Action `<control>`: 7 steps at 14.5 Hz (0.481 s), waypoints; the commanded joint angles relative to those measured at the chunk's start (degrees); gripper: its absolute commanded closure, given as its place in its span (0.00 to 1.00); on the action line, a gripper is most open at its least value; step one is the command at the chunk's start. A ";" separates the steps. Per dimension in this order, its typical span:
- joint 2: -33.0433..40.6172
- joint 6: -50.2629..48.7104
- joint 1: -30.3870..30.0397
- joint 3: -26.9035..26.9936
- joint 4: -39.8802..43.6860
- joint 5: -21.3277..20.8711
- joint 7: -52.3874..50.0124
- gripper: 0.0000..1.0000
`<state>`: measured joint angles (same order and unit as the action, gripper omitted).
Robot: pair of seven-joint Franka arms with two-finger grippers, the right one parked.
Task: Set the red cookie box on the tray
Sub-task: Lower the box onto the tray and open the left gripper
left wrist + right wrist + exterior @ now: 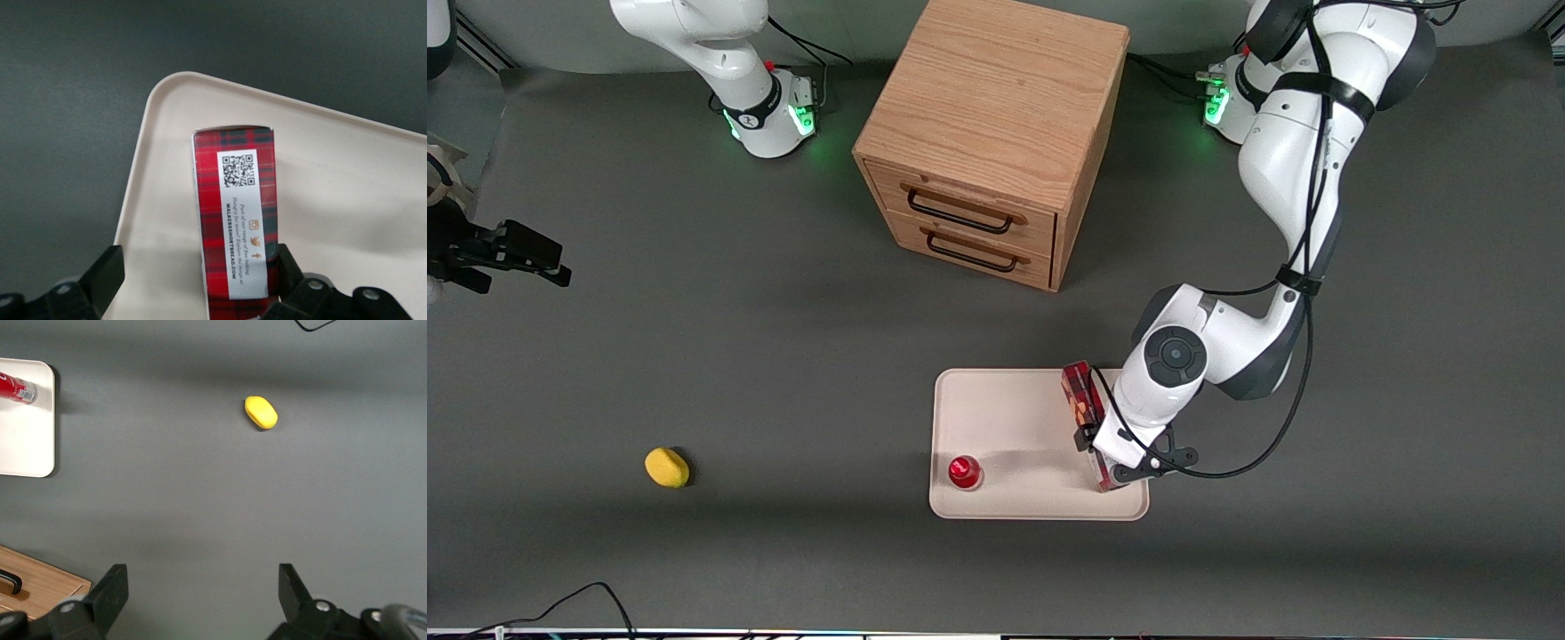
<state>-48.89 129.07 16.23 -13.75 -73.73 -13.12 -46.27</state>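
**Red cookie box sitting over the tray, claw spread around it**

The red cookie box (1083, 396) is on the tray (1005, 418), along the edge nearest the working arm's end of the table. From the front camera it runs lengthwise from the tray's farther rim toward the nearer one, and the arm's wrist covers the middle of it. In the wrist camera the red cookie box (235, 220) shows its plaid side with a white label (245, 223) carrying a QR code and small print, and the tray (333, 200) is under it, one rounded corner visible against the dark table (694, 356).

The gripper (1107, 467) is right over the middle of the box. Its fingers look spread: in the wrist camera one finger (290, 267) sits right against the box's side, while the other finger (107, 273) stands well apart with bare tray between it and the carton. So it's released, not clamping anything.

Other stuff around: a small red-capped item (964, 471) stands on the same tray, near the corner toward the parked arm's end and close to the front camera. A yellow object (667, 467) lies on the table well off toward the parked arm's end. A wooden drawer cabinet (987, 142) with two dark handles sits farther from the front camera than the tray.
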 commanded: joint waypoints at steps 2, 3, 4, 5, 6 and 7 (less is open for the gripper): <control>2.30 -14.85 0.12 -0.49 5.35 0.11 1.88 0.00; 3.79 -19.77 0.03 -1.10 6.22 1.42 1.97 0.00; 5.37 -25.12 0.03 -1.37 7.45 3.43 1.97 0.00; 7.21 -30.22 0.03 -1.37 8.94 5.28 2.23 0.00; 9.15 -34.97 0.03 -1.28 10.00 7.04 3.02 0.00; 11.60 -38.59 -0.06 -1.02 10.10 8.71 4.68 0.00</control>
<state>-42.31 97.68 16.23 -15.26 -63.82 -7.51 -44.29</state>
